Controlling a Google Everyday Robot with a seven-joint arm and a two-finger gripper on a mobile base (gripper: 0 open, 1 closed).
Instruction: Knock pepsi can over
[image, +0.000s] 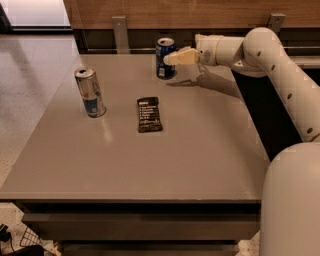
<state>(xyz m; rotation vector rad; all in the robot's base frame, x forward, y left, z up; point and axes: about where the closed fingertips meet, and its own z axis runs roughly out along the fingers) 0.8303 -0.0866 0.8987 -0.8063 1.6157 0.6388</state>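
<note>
Looking from the near edge of the table (125, 185): dark snack bar (149, 114) mid-table, slim silver-blue can (90, 92) at its 10 o'clock. Pepsi can (162, 68) stands upright near the far edge, 12 o'clock. Gripper (172, 58) w/ fingers open, tip right at the can's 3 o'clock side.

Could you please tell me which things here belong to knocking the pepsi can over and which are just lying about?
Job: pepsi can, upright near the far edge of the table; end effector, close beside the can, on the right in view.
Lying about: silver-and-blue can; dark snack bar.
</note>
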